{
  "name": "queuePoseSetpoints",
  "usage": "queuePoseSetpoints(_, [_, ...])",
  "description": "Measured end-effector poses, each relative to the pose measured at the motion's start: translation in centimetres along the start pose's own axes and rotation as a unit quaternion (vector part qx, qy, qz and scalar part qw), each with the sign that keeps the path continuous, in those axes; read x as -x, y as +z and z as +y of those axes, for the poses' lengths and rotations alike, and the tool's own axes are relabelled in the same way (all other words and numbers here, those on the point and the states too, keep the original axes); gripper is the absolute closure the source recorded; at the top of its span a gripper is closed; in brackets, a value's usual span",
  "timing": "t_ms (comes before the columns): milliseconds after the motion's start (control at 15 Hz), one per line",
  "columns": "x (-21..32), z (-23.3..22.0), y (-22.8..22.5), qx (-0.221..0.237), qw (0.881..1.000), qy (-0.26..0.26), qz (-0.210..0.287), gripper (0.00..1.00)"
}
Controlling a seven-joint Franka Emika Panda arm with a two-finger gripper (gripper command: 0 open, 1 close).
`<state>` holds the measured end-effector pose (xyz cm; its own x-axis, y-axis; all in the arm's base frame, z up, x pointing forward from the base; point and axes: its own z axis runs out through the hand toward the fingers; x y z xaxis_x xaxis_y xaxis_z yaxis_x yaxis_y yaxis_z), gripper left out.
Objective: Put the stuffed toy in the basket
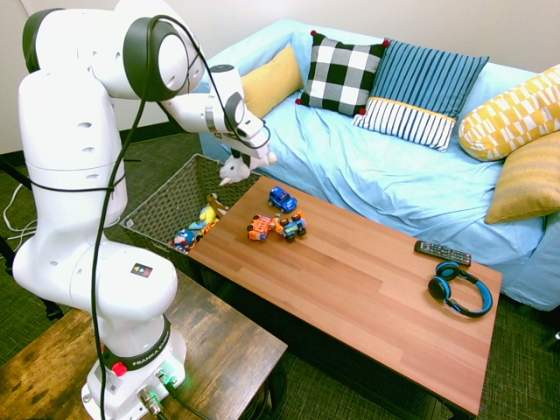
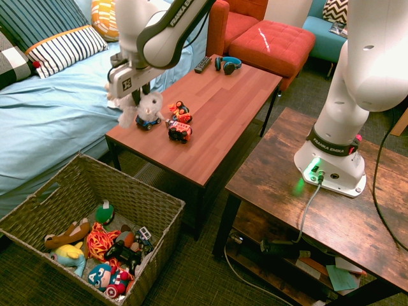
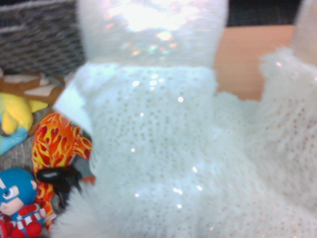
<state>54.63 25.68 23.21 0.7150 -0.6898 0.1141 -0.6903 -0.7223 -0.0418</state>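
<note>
White, fluffy stuffed toy [image 2: 148, 107] (sparkly up close) with 1 greyish face

The first exterior view looks down from above, across the surface [image 1: 350, 289] toward the blue-covered sofa [image 1: 332, 153]; the arm [image 1: 70, 131] stands near, along the left of the frame, with the basket [image 1: 166, 201] left of centre. The second exterior view faces from the basket's side along the surface toward a red seat [image 2: 274, 44] at upper right of centre; the basket is near, at lower left, and the arm enters from the right. Both share surface, basket and sofa. The wrist view looks from very close onto the stuffed toy [image 3: 148, 124], blurred, catching part of the basket at left.
</note>
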Motion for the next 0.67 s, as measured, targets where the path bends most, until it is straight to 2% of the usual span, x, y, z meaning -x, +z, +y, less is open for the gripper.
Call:
queuePoseSetpoints(400, [9.8,-7.3,8.1,0.020,0.998,-0.049,-0.016,1.00])
queuePoseSetpoints(467, [10.5,-8.0,9.0,0.026,0.998,-0.050,-0.018,0.00])
queuePoseSetpoints(667, [11.4,-9.3,10.5,0.040,0.998,-0.052,-0.021,0.00])
